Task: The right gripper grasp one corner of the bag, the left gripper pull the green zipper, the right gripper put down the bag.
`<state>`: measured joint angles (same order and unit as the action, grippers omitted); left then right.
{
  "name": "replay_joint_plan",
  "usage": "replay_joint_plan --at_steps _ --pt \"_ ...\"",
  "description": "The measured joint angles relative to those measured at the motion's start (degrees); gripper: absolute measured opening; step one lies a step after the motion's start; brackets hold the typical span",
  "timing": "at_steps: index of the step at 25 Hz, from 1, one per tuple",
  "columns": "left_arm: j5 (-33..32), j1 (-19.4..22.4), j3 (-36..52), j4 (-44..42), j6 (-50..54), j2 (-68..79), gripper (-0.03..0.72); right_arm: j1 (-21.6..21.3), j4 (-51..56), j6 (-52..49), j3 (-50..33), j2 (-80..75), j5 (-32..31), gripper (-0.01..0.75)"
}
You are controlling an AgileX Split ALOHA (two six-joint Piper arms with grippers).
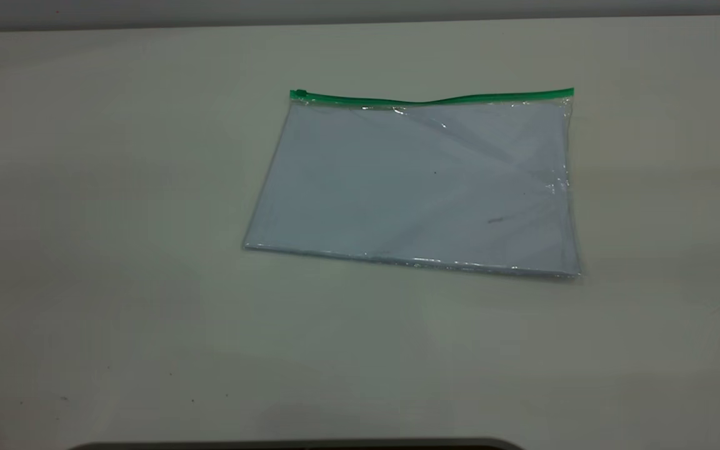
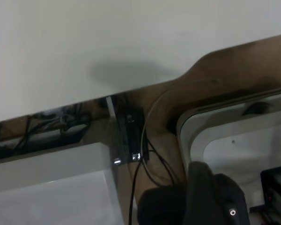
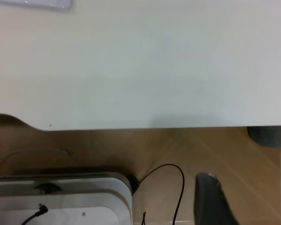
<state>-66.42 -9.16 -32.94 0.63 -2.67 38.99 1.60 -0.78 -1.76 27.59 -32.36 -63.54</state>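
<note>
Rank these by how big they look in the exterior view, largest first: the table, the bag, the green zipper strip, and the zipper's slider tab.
1. The table, filling nearly the whole view.
2. The bag, lying flat on it.
3. The green zipper, a thin strip along the bag's far edge.
4. The slider tab, a tiny nub at the strip's left end.

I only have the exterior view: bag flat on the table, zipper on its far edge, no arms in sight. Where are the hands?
Observer: The right hand, open, hangs beyond the table edge, over the floor.
Operator: Does its camera catch anything else?
Observer: One corner of the bag, far across the table.
Operator: And the left?
Observer: The left hand is also off the table edge, above cables.
</note>
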Motion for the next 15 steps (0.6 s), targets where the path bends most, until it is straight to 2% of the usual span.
replay_joint_plan --at_steps 5,15 --pt "1.5 0.0 4.6 0.0 0.4 -9.3 0.499 3.8 0.0 -0.1 0.0 0.0 0.3 0.413" --pt "2.2 0.0 5.1 0.0 0.4 -21.9 0.499 4.1 0.0 -0.1 0.0 0.0 0.5 0.413"
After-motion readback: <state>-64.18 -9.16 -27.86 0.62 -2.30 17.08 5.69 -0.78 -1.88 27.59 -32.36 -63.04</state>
